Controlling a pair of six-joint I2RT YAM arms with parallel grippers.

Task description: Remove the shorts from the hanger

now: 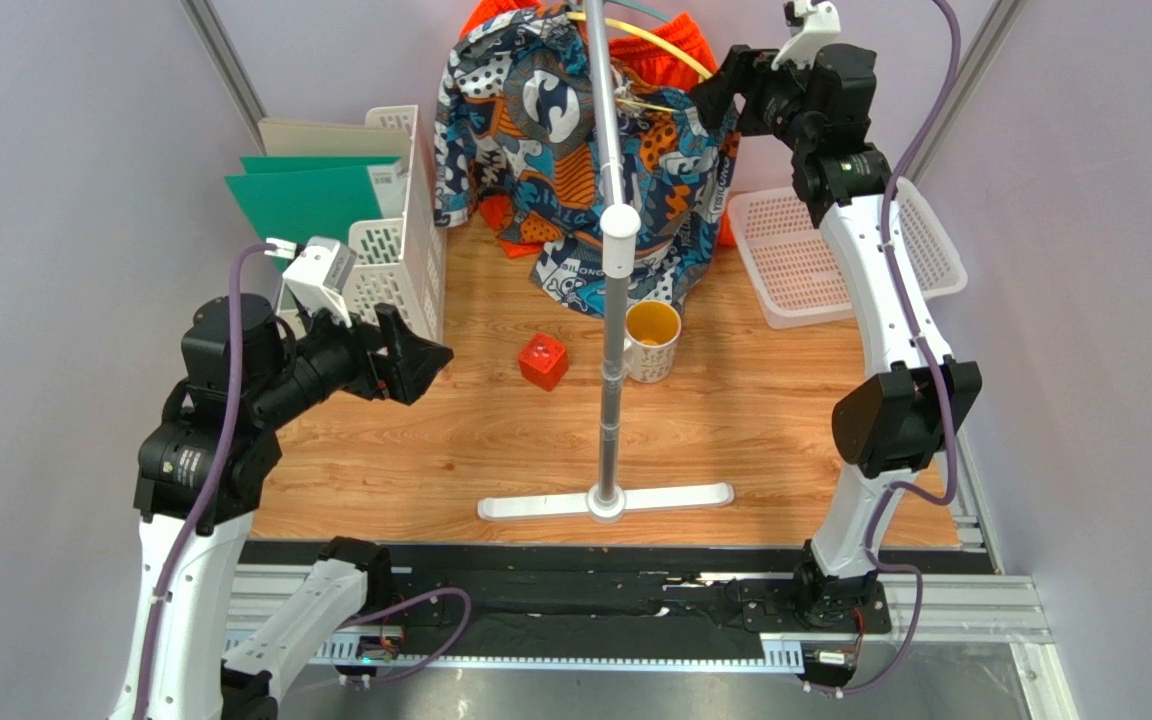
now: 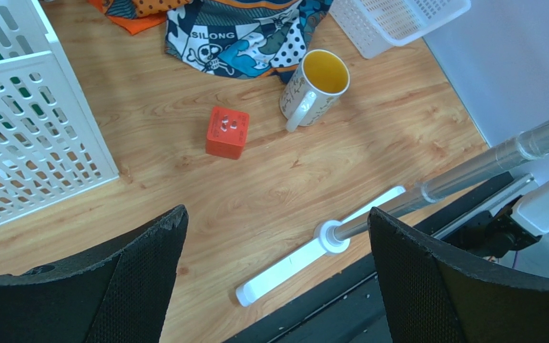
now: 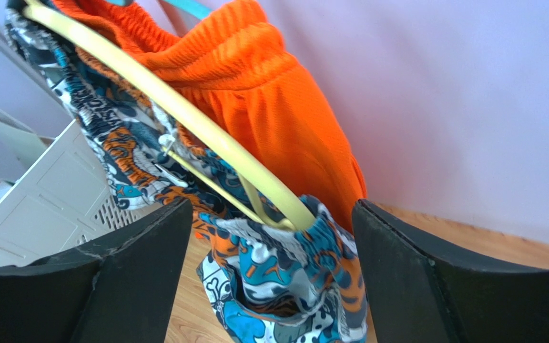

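The printed blue, white, black and orange shorts (image 1: pixel 582 165) hang on a yellow hanger (image 3: pixel 184 114) from the stand's top, their hem trailing on the table. Behind them hang the plain orange shorts (image 3: pixel 270 107). My right gripper (image 3: pixel 270 214) is raised at the hanger's right end. It is open, and the printed shorts' bunched waistband (image 3: pixel 284 271) and the hanger's tip lie between its fingers without visible contact. Raised at the left, my left gripper (image 2: pixel 277 214) stands open and holds nothing. It points toward the stand's foot, well away from the shorts.
The stand's pole (image 1: pixel 608 225) rises mid-table from a white foot bar (image 1: pixel 605 503). A yellow-lined mug (image 1: pixel 653 342) and a red cube (image 1: pixel 543 362) sit beside it. A white file rack (image 1: pixel 394 225) with green folders stands left. A white basket (image 1: pixel 838 255) lies right.
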